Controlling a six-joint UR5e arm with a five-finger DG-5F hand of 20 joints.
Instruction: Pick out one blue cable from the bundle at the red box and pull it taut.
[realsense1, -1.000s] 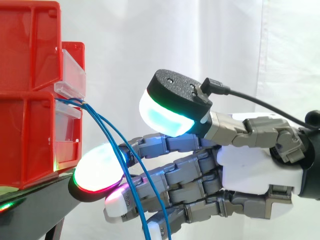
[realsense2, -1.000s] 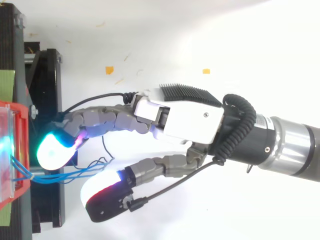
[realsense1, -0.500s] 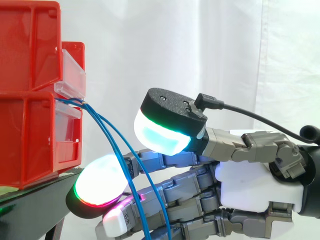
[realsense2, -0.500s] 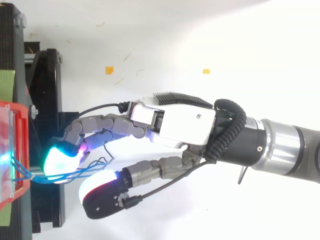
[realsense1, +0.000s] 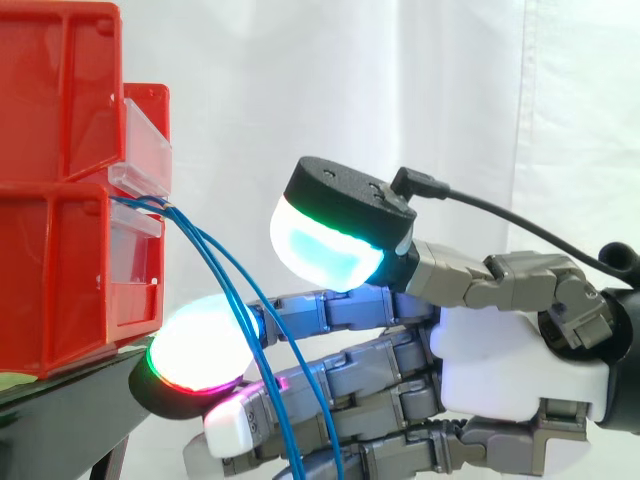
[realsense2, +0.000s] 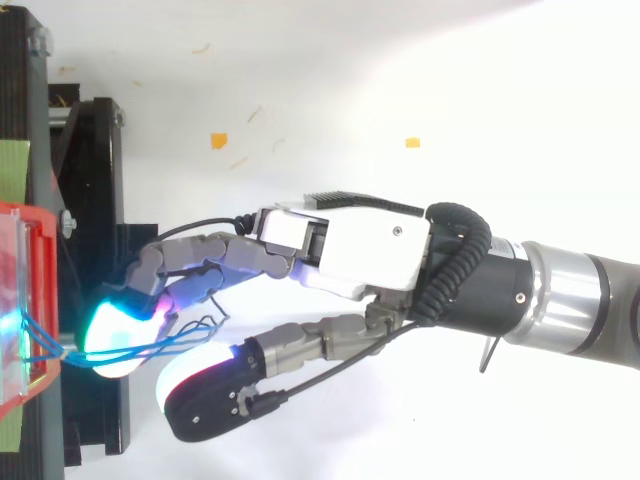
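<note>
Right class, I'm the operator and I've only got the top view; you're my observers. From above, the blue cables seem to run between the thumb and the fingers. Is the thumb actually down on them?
Observer: No. In the side view the thumb pad sits raised above the blue cables, apart from them; the hand is open.
Operator: Where do the cables leave the box?
Observer: From just under the clear label holder, between the stacked red bins.
Operator: Are they taut?
Observer: It seems not; they curve downward across the fingers and run off the bottom edge.
</note>
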